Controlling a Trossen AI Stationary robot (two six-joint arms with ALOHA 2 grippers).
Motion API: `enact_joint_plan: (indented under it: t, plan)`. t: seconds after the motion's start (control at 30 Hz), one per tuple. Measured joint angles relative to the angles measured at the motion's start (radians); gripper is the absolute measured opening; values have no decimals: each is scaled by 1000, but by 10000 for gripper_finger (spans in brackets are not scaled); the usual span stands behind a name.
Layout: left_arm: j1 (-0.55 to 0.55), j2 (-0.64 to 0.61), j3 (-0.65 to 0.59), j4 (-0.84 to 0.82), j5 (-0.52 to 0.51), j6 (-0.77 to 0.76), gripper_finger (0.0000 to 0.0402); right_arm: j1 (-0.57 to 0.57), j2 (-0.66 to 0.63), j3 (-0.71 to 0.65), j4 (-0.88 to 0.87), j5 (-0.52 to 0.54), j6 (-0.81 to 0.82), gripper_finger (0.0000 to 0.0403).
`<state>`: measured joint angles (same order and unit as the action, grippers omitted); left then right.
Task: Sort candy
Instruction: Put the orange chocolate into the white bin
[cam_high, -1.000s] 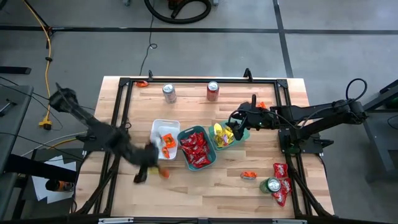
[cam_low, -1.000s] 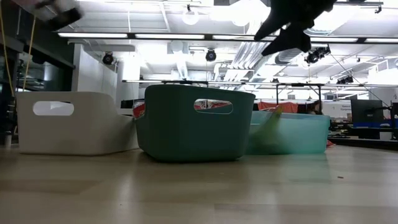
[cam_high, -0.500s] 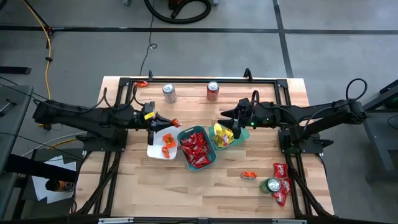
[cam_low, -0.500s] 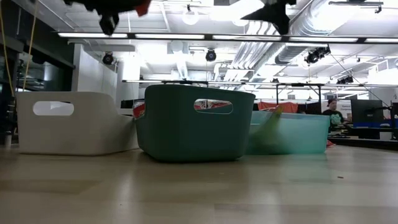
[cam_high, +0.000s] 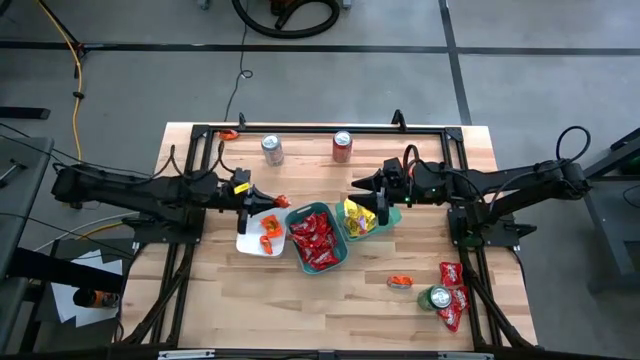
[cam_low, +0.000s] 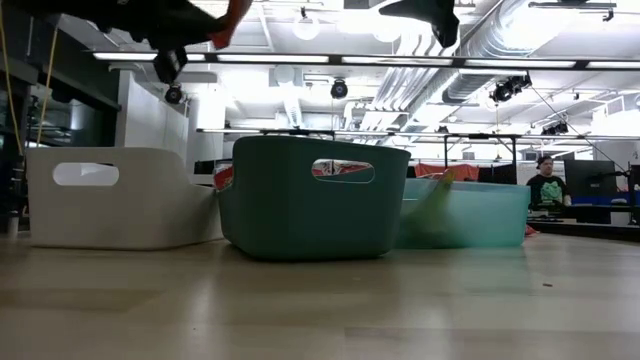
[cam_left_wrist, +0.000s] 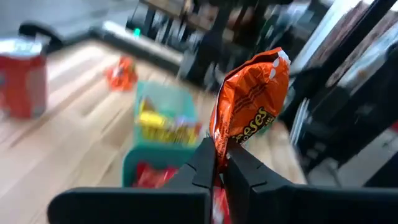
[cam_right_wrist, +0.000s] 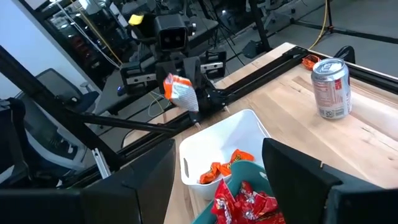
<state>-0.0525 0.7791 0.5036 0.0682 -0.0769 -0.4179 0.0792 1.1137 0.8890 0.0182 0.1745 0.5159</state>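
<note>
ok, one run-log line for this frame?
left hand: shut on orange candy packet, above white tray | right hand: open, empty, over light teal tray | phase: carry

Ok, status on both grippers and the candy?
Left gripper shut on orange candy packet, above white tray. Right gripper open, empty, over yellow candy tray. Nothing blocking.

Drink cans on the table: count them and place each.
3: a silver can and a red can at the table's far edge, a green can near its front right corner. None seems hidden.

Two dark jointed arms (cam_high: 130, 190) — black cables, yellow label at one wrist.
</note>
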Motion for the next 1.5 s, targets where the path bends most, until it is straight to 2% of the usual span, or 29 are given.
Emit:
enact_joint_plan:
  t: [0.17,0.33,0.5,0.73,0.83,0.93,1.03,1.17,1.37,1.5]
  plan:
    - [0,1,133,-473,-19,26,9,0,0,0,-25,1,0,236]
    - [0,35,158,-681,-62,0,10,0,0,0,-46,15,0,236]
    - [0,104,160,-713,-52,-23,35,0,0,0,-56,16,0,236]
    - [0,153,166,-715,-8,-26,132,0,0,0,-60,8,4,236]
    - [0,147,224,-705,-14,-22,169,0,-7,6,-67,-57,54,236]
    - [-1,133,292,-650,-57,2,191,7,-10,50,-167,-165,139,236]
    - [-1,121,318,-528,-115,42,197,54,6,109,-394,-233,219,236]
    - [-1,119,315,-383,-189,53,196,166,49,146,-637,-259,317,236]
    - [0,134,314,-374,-199,53,196,340,187,144,-815,-262,468,236]
    - [-1,136,313,-394,-216,16,196,387,320,144,-865,-261,564,236]
